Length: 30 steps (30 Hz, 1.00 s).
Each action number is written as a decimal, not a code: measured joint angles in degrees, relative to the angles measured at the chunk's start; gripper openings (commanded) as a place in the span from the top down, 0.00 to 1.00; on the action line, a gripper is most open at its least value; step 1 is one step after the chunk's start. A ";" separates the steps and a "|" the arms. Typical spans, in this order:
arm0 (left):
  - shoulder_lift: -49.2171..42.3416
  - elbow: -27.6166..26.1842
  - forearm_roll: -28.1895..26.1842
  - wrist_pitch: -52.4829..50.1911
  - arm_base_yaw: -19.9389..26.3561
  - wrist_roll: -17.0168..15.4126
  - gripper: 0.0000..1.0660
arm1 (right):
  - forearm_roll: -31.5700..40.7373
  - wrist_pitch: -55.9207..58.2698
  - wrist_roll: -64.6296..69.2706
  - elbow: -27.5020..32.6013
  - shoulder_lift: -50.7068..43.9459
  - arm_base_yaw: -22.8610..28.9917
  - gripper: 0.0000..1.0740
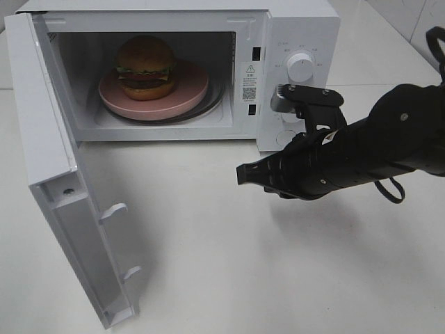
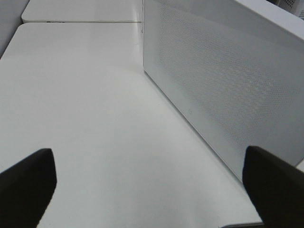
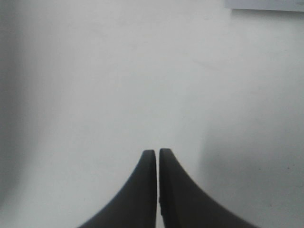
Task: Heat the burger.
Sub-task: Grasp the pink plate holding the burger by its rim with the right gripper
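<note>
The burger [image 1: 145,67] sits inside the open microwave [image 1: 139,19], upright on a round pink plate [image 1: 191,87] that rests on the oven floor, slightly left of the middle of the cavity. Its glossy brown bun is on top, with a frill of green lettuce and a dark patty showing at the side. The microwave door [image 1: 83,243] is swung wide to the left, its inner face turned toward the table [image 1: 243,278]. On the white control panel to the right of the cavity, a round dial [image 1: 302,68] faces forward. The right gripper [image 1: 240,174] hangs over the table in front of the control panel, pointing left toward the open door and well clear of both the oven and the burger. In its wrist view the right gripper [image 3: 157,152] has its two dark fingers [image 3: 137,190] pressed together with only a hairline between them, and nothing is caught there; only bare white tabletop lies beneath. The left gripper [image 2: 147,156] appears only in its own wrist view, where its fingers [image 2: 26,185] stand spread as far apart as the picture's edges allow, holding nothing. It hovers over the table beside the perforated grey outer face of the microwave's open door, near that door but not touching it.
</note>
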 measured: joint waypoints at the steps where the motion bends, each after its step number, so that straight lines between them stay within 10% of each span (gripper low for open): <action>1: 0.00 0.00 0.00 0.00 0.00 0.00 0.06 | 0.00 0.00 0.00 0.00 0.00 0.00 0.96; 14: 0.00 0.00 0.00 0.00 0.00 0.00 0.06 | -20.74 42.06 -8.82 -15.13 -2.06 0.00 0.93; 30: 0.00 0.00 0.00 0.00 0.00 0.00 0.06 | -36.84 45.61 -43.72 -22.00 -2.41 -0.11 0.87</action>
